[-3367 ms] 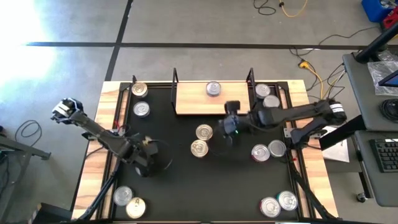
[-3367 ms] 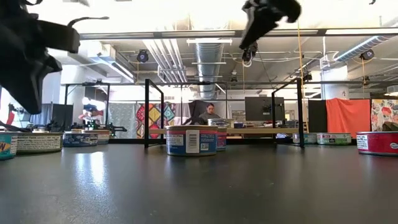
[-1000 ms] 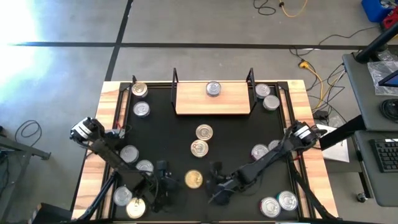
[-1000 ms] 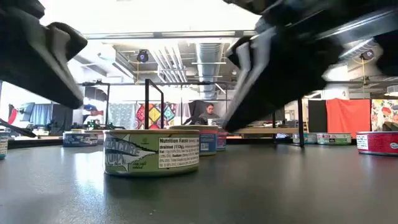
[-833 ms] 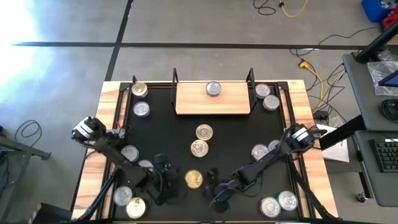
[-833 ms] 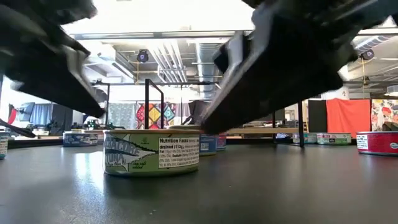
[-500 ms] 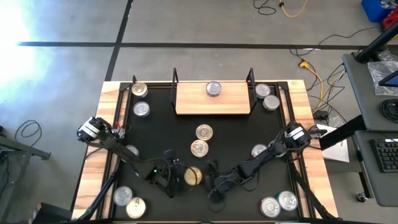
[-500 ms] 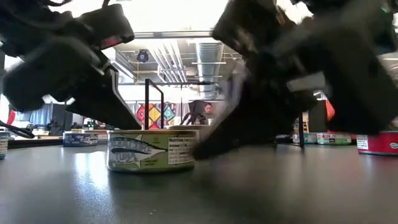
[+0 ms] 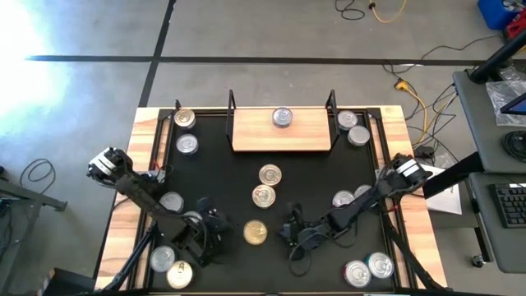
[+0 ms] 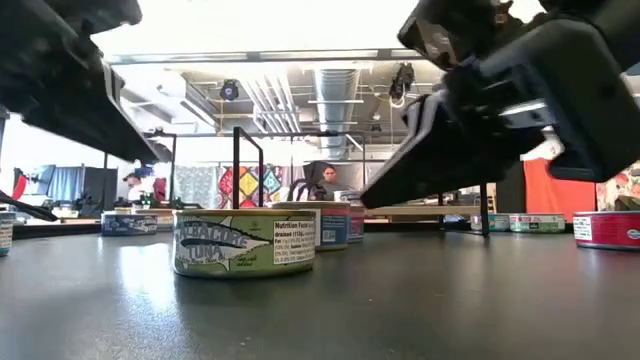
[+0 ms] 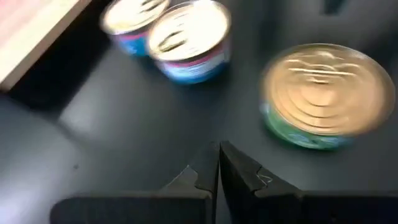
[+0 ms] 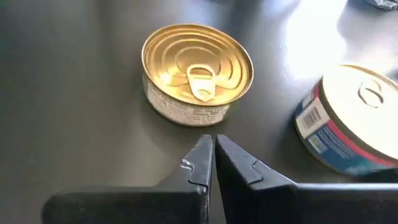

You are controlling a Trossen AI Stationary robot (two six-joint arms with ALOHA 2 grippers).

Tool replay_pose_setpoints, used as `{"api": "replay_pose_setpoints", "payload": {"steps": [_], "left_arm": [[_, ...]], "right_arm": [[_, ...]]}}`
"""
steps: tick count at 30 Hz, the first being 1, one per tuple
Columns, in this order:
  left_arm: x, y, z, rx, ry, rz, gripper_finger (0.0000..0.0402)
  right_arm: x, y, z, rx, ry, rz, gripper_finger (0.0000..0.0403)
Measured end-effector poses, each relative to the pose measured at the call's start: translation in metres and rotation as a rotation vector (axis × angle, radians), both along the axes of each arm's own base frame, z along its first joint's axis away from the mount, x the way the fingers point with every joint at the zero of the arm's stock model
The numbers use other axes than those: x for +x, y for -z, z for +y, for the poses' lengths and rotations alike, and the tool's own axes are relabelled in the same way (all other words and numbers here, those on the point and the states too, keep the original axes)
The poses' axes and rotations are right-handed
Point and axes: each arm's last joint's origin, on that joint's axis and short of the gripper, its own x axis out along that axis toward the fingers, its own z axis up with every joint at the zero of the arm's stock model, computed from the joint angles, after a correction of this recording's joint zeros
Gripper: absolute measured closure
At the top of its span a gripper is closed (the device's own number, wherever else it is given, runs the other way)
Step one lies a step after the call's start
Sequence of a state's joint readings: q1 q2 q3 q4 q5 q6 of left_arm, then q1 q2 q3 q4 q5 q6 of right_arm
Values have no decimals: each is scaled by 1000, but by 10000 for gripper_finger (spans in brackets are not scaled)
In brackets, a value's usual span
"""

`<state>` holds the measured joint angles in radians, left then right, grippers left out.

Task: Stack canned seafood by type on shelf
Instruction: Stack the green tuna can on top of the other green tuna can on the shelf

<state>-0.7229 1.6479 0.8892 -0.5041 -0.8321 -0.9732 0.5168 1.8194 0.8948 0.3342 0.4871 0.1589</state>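
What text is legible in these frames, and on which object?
"TUNA", in big letters on the side label of the green-labelled gold-lid tin.
"Nutrition Facts", heading the small white panel on the same label; the lines below it are too small to read.
Labels on the blue tins and the far tins: too small or blurred.

Both arms were dark, slim, multi-jointed, each with a white block at the outer joint. The left gripper [image 11: 218, 163] and right gripper [image 12: 211, 158] had matte black, wedge-shaped fingers with notched inner edges, mounted on a flat black crossbar. Cables weren't clear.
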Motion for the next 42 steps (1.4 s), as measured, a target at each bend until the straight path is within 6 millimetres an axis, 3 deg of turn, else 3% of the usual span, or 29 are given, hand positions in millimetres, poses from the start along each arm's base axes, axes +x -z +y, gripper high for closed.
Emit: {"api": "replay_pose_setpoints", "payload": {"steps": [4,9,12,18,24,28,31,35,42], "left_arm": [[4,25,14,-52,-59,-33,402],[15,48,11,-127,84,-86,402],[17,50,9,-112,140,-74,402],[9,46,4,-119,179,29,380],[4,41,-10,-152,231,45,292],[7,42,-14,-115,253,24,214],[11,50,-13,-60,270,28,159],[20,58,-11,-14,287,17,95],[29,63,-11,1,333,-13,35]], "right_arm": [[4,-5,6,72,-65,-101,390],[4,11,9,180,-133,-32,373],[7,16,13,209,-122,-2,328],[20,9,28,164,-79,33,196],[23,2,41,109,58,71,70],[26,-6,47,156,126,66,14],[29,-10,47,218,172,48,6],[31,-3,46,176,209,55,8],[35,11,48,197,208,86,7]]}}
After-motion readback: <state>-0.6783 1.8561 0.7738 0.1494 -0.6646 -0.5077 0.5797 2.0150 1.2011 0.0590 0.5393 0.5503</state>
